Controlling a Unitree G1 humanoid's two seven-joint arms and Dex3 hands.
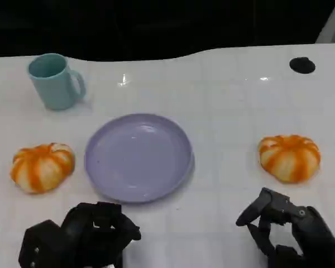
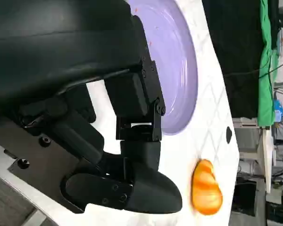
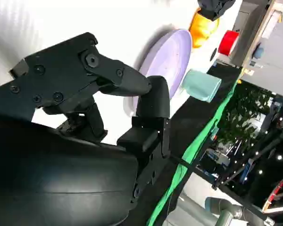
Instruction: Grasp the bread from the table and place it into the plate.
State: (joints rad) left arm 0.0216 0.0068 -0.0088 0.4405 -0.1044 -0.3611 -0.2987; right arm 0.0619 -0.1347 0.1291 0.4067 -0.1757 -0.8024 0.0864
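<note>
Two orange-and-white striped bread rolls lie on the white table [image 1: 223, 111]. One bread [image 1: 42, 166] is left of the lilac plate [image 1: 138, 156], the other bread [image 1: 289, 157] to its right. The plate holds nothing. My left hand [image 1: 81, 234] hovers near the table's front edge, below the plate's left side, with nothing in it. My right hand [image 1: 287, 234] sits low at the front right, just short of the right bread, fingers closed and holding nothing. The left wrist view shows the plate [image 2: 179, 70] and the right bread [image 2: 206, 192]; the right wrist view shows the plate [image 3: 172, 52] and the left bread [image 3: 203, 27].
A teal mug [image 1: 54, 81] stands at the back left, also seen as the mug [image 3: 200, 84] in the right wrist view. A small black round object [image 1: 302, 65] lies at the back right. The table's far edge meets a dark background.
</note>
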